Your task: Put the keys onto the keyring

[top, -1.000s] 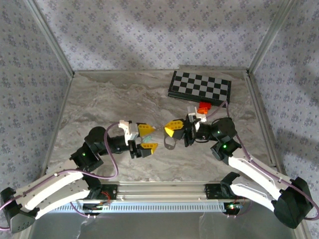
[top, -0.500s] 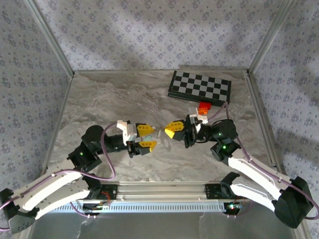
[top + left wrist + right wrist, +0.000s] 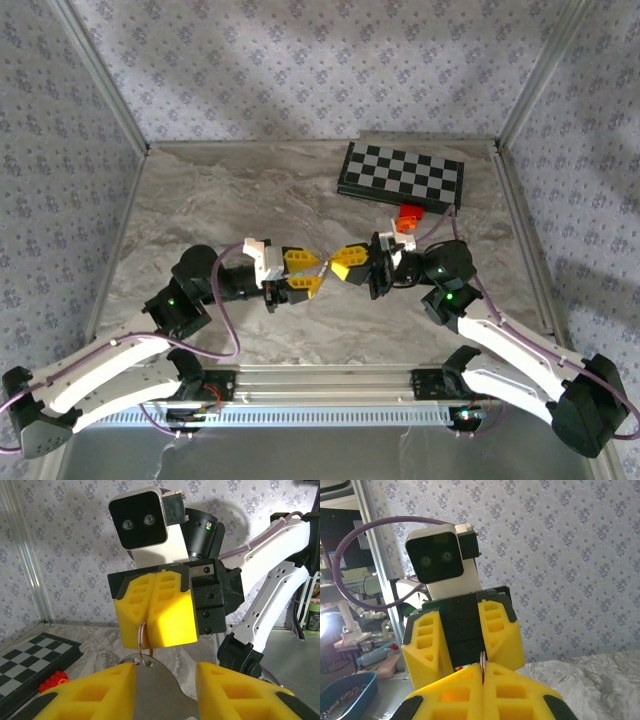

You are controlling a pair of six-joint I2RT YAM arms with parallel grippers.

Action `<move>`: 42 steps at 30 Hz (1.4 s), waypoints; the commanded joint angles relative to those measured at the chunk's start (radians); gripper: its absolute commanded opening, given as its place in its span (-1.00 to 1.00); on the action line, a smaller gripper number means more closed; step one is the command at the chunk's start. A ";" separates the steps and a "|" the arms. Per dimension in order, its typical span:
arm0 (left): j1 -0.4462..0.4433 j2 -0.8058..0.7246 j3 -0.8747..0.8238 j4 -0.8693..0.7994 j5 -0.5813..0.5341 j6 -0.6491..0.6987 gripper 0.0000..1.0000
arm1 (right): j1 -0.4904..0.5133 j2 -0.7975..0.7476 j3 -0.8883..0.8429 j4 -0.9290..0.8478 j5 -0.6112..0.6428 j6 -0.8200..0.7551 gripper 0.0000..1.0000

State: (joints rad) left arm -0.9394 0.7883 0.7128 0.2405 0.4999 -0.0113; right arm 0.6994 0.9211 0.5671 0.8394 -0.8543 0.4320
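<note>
Ring (image 3: pixel 142 641) – where's it at?
– Pinched edge-on btwn the pads of the right gripper (image 3: pixel 149 622), which are pressed tight together. Lower loop hangs out underneath. Both grippers are nose to nose above the table (image 3: pixel 250 200), front-middle.

Key (image 3: pixel 157 700)?
– Flat grey metal bit, prob its rounded head, sits btwn the fingers of the left gripper (image 3: pixel 165 672). Top edge looks to be touching the ring's bottom. Fingers stand a moderate gap apart. Can't tell if they bite on it or just flank it.

Risks, quick.
– 1) If that hold's loose, pushing vs the ring tilts the key & it drops to the table. Tiny thing, pain to re-grab.
– 2) Ring's held by a thin edge only, so a side push could swivel it in the pads or pop it out.
– 3) Key's hole must find the ring's split. Can't see either, so a miss prob just scrapes metal on metal.
– 4) Yellow tips are v. near each other. More advance w/o alignment = grippers bump.
</note>
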 commanded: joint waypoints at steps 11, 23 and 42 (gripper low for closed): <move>-0.012 0.014 0.053 0.063 -0.029 0.010 -0.38 | 0.013 -0.022 0.017 -0.008 -0.038 -0.042 -1.00; -0.012 0.023 0.048 0.055 -0.029 0.007 -0.52 | 0.017 -0.026 0.018 -0.006 -0.030 -0.046 -1.00; -0.013 0.023 0.022 0.056 -0.027 -0.001 -0.79 | 0.024 -0.028 0.007 0.017 -0.022 -0.040 -1.00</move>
State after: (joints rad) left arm -0.9451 0.8200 0.7361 0.2661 0.4751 -0.0113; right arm 0.7143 0.9161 0.5671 0.8124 -0.8764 0.4026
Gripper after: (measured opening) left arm 0.111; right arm 0.062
